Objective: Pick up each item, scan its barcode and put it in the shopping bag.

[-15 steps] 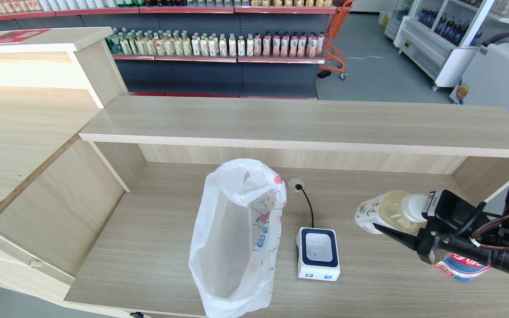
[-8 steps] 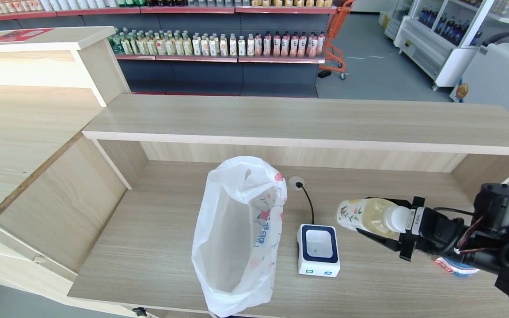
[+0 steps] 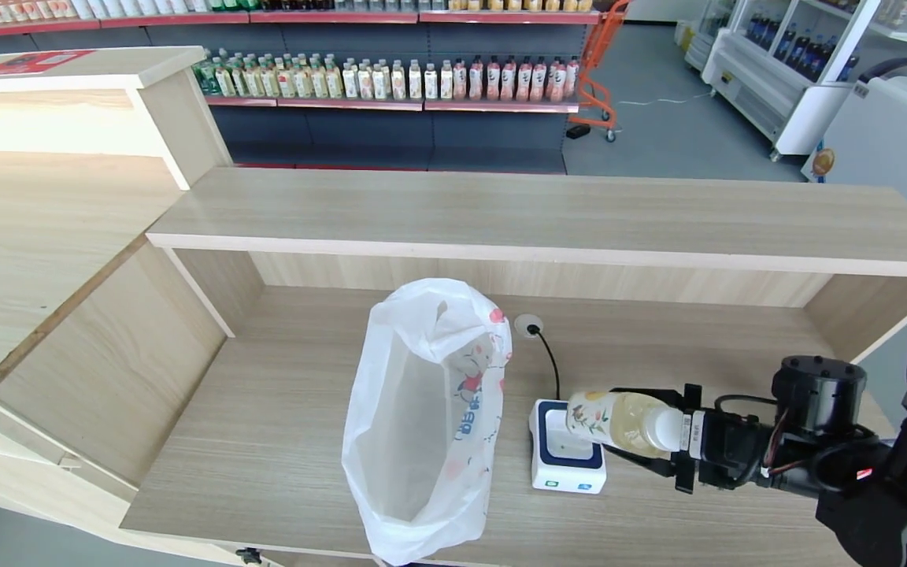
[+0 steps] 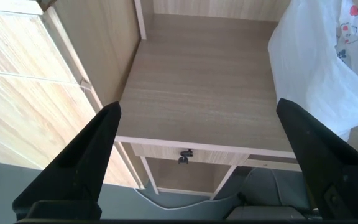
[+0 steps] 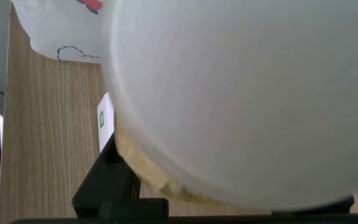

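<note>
My right gripper (image 3: 644, 426) is shut on a bottle of pale yellow drink (image 3: 619, 417) with a white cap. It holds the bottle lying flat, base pointing left, just above the right part of the white and blue barcode scanner (image 3: 566, 459). In the right wrist view the bottle's cap (image 5: 241, 93) is close up, with one black finger (image 5: 114, 183) under it and the scanner (image 5: 106, 119) beyond. The white plastic shopping bag (image 3: 422, 417) stands open just left of the scanner. My left gripper (image 4: 199, 109) hangs open over the counter's near left edge, with the bag (image 4: 328, 62) beside it.
A black cable runs from the scanner to a round grommet (image 3: 528, 326) at the back of the counter (image 3: 264, 441). A raised wooden ledge (image 3: 548, 213) spans the back, with side panels at both ends. Shelves of bottles (image 3: 390, 79) stand beyond.
My right gripper has carried the bottle leftward and lower, from the right of the counter to just over the scanner. The bag and scanner have stayed put.
</note>
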`<state>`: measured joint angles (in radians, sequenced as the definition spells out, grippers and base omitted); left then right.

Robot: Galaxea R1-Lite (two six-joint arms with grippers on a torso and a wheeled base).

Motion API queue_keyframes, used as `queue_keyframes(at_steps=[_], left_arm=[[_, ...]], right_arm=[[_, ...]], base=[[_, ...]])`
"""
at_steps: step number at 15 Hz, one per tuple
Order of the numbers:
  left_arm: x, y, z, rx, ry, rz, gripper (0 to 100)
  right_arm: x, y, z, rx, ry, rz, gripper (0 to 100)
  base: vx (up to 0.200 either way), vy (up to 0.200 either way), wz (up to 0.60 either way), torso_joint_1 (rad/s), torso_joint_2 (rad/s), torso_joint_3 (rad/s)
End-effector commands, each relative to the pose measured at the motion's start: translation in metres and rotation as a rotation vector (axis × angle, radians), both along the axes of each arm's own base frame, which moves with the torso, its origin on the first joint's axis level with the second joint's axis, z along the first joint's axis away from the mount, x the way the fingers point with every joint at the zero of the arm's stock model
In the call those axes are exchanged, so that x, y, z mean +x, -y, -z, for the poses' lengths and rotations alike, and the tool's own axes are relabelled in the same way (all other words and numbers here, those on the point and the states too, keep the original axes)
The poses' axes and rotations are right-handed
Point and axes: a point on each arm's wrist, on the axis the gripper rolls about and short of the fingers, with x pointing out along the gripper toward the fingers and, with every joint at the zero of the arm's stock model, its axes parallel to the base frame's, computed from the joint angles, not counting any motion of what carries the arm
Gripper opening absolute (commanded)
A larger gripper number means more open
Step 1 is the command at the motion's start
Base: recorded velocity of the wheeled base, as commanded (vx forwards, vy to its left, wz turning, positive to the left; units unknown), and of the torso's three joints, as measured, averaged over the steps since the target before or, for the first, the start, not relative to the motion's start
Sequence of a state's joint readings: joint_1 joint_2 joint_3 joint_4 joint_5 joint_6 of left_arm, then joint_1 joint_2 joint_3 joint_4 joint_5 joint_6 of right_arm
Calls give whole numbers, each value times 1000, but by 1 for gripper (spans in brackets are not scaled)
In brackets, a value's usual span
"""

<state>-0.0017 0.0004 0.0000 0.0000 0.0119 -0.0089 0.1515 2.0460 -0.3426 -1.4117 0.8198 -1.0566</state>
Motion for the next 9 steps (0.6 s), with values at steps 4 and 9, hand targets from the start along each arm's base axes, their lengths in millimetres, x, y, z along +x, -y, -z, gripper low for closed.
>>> queue_keyframes(at_steps=[4,9], left_arm=[[0,0,0,0,0,-1,100],[0,0,0,0,0,-1,100]], right_arm=[[16,-8,20,-35,9,-33,0],[37,-16,29,-33,61,-82,0]], base=[[0,0,0,0,0,0],[0,0,0,0,0,0]])
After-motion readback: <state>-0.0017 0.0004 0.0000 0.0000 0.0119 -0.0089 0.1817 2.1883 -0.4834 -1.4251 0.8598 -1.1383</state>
